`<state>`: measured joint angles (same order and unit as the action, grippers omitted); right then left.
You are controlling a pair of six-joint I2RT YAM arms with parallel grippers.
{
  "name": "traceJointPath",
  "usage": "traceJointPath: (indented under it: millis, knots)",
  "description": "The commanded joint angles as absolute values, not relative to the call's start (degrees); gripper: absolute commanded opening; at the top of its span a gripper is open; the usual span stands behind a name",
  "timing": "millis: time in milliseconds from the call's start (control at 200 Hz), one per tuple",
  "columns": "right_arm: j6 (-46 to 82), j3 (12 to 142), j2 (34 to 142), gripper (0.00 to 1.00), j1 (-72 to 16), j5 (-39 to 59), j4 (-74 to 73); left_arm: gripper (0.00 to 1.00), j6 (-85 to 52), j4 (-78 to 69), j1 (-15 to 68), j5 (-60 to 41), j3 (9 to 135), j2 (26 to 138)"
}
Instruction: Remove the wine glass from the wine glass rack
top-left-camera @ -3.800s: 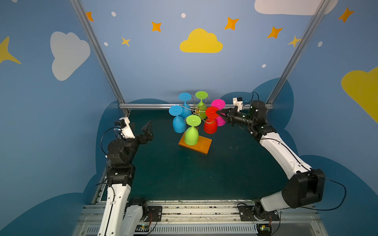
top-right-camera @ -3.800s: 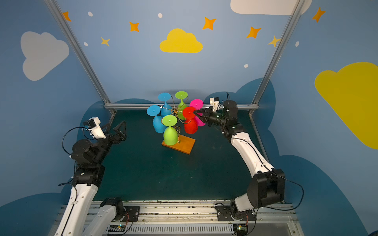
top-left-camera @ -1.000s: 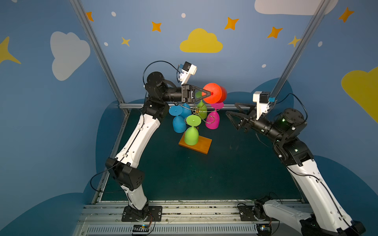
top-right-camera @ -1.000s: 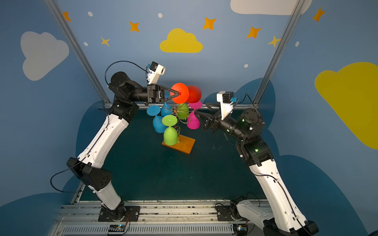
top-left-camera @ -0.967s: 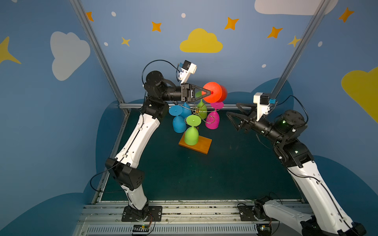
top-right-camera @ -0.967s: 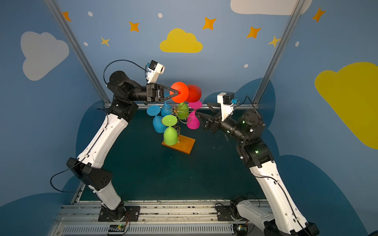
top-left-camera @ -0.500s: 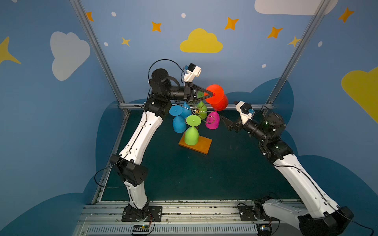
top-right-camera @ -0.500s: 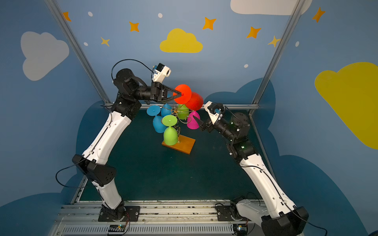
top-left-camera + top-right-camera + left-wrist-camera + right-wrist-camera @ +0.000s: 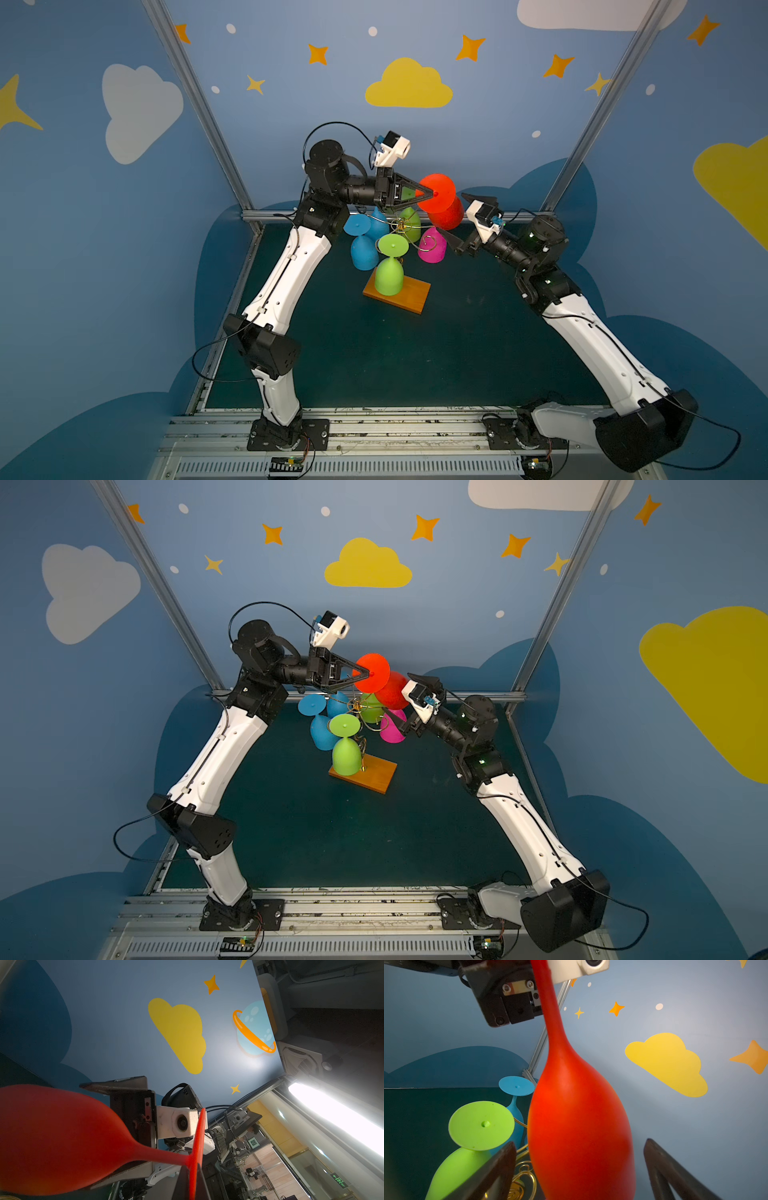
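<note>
The red wine glass point(image 9: 448, 212) point(image 9: 392, 694) hangs in the air above the wine glass rack point(image 9: 409, 293) point(image 9: 376, 775), a gold wire stand on a wooden base. My left gripper point(image 9: 432, 194) point(image 9: 368, 674) point(image 9: 194, 1180) is shut on the glass's round foot point(image 9: 199, 1142). The bowl point(image 9: 579, 1126) points towards my right gripper point(image 9: 459, 220) point(image 9: 406, 702) point(image 9: 579, 1142). That gripper is open, its fingers point(image 9: 496, 1167) on either side of the bowl without touching it.
Several glasses still hang on the rack's gold scrolls point(image 9: 521, 1178): green point(image 9: 389, 280), blue point(image 9: 364, 253) and pink point(image 9: 432, 251). The metal frame bar point(image 9: 266, 216) runs along the back of the dark mat point(image 9: 415, 365), with blue walls close behind.
The red glass has left the rack and my left gripper now holds it above, bowl tipped lower. My right arm has swung in from the right until its open fingers straddle the bowl.
</note>
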<state>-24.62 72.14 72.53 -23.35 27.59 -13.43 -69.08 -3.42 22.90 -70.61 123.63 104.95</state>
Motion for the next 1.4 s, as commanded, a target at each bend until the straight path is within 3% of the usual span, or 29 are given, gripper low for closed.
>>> traceJointPath:
  millis: [0,816,1151,1282,1392]
  knots:
    - [-24.8,75.1,73.8,0.94,-23.2,29.1,-15.0,0.04,-70.3,-6.6,23.1,-71.5,123.7,104.4]
    - [-20.7,80.6,79.0,0.92,-23.6,30.4,-13.7,0.04,-72.6,-9.5,23.6,-72.0,122.9,105.6]
    - [-19.0,80.4,78.6,0.66,-24.3,30.7,-12.5,0.09,-67.6,-5.6,23.3,-71.4,122.9,105.6]
    - [-18.0,80.3,77.5,0.52,-24.7,29.5,-9.9,0.17,-63.6,-2.5,22.4,-70.1,122.7,105.6]
    - [-15.7,80.1,76.1,0.48,-25.0,27.7,-7.3,0.3,-61.4,-2.4,21.6,-68.6,121.7,105.2]
